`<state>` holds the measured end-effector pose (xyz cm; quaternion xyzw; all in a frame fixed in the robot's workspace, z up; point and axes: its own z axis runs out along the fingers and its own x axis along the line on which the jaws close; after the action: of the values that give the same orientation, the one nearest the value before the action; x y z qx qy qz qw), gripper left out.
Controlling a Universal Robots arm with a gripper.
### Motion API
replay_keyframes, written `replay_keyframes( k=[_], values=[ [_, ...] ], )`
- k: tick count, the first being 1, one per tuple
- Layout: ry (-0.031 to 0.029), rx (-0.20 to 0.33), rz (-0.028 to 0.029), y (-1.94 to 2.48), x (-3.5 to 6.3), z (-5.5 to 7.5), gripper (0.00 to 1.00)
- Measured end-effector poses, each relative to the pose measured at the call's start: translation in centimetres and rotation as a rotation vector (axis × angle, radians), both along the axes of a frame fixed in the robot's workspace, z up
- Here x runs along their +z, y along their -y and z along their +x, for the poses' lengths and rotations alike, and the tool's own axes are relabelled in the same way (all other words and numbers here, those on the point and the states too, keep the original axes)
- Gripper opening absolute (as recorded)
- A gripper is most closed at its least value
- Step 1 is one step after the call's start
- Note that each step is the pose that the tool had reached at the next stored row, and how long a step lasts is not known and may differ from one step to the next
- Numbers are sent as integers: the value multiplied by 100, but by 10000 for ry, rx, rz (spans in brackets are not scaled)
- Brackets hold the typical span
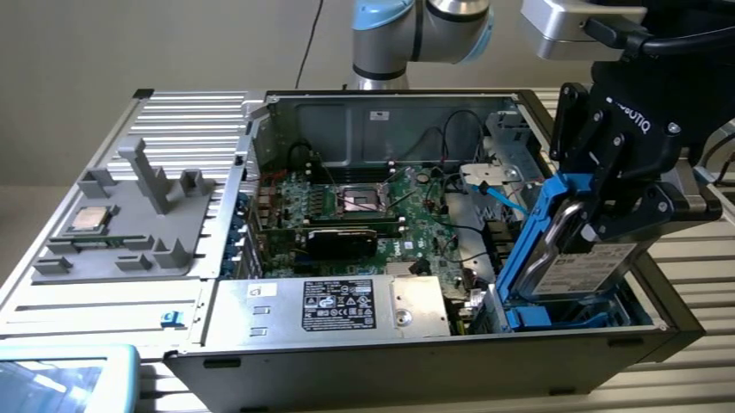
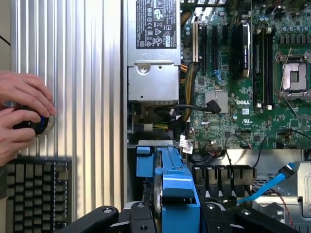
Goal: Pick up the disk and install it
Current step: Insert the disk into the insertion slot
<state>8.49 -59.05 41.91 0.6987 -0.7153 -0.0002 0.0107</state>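
Note:
The disk (image 1: 583, 268), a silver-grey drive with a white label, is clipped in a bright blue carrier frame (image 1: 538, 237). It stands on edge, tilted, with its lower end down in the drive bay (image 1: 643, 311) at the front corner of the open computer case, on the exterior view's right. My black gripper (image 1: 600, 225) is shut on the disk from above, one finger on each flat face. In the wrist view the blue carrier (image 2: 172, 187) runs out from between my black fingers (image 2: 104, 216).
A silver power supply with a black label (image 1: 333, 305) sits beside the bay, with the motherboard (image 1: 367, 215) behind it. A blue cable (image 1: 505, 196) hangs near the disk. A grey tray holds a CPU chip (image 1: 89, 219). A person's hands (image 2: 22, 114) rest by a keyboard (image 2: 34, 194).

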Motion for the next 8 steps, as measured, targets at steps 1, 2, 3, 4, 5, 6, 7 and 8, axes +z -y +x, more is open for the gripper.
replay_keyframes(
  k=[1,2,3,4,5,6,7,8],
  values=[
    [0,0,1,0,0,2,37],
    [-1,1,0,-1,0,4,37],
    [-1,1,1,-1,-1,6,37],
    [-1,0,2,0,-2,6,37],
    [-1,0,3,0,-2,6,37],
    [-1,0,3,0,-2,6,37],
    [-1,0,2,0,-2,6,37],
    [-1,0,2,0,-3,7,37]
  ],
)
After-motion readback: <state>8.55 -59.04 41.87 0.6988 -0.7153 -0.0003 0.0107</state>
